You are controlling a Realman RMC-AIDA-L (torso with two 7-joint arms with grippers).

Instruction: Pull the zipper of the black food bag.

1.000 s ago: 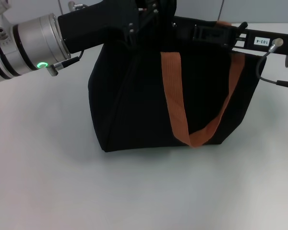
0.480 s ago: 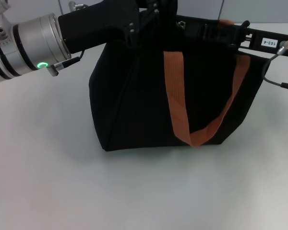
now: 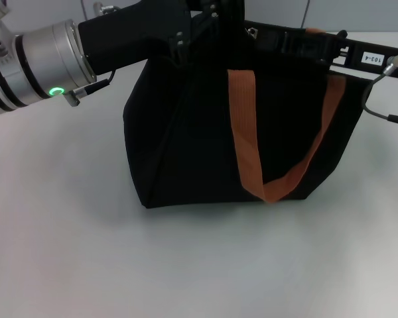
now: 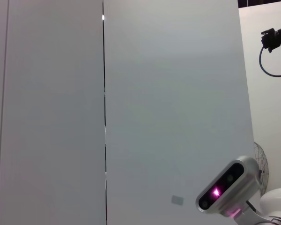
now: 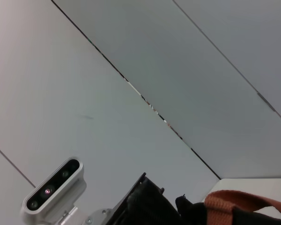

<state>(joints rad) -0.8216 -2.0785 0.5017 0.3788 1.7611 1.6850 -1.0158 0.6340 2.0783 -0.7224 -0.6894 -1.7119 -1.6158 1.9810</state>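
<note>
The pale grey worktop point(image 3: 66, 252) fills most of the head view, and on it, toward the far side and slightly right of centre, stands the black food bag point(image 3: 186, 139), a boxy fabric tote resting upright on its base. An orange-brown handle point(image 3: 249, 152) hangs down the bag's near face in a loop that reaches almost to the bottom edge, and a second handle point(image 5: 239, 204) shows as a curved strip at the bag's upper edge in the right wrist view. The left arm point(image 3: 40, 63), silver with a green light ring, reaches in from the left along the top of the bag, and the left gripper point(image 3: 212, 16) sits at the bag's upper left edge; its black parts merge with the black fabric, so whether its fingers are clenched or released cannot be told. The right gripper point(image 3: 298, 43) lies across the bag's upper right edge, coming in from the right, with a white label point(image 3: 372, 58) and a thin cable point(image 3: 375, 99) trailing behind it; the state of its fingers cannot be told either. The zipper runs somewhere along the top edge under the two grippers, but its pull tab is hidden from every view.
</note>
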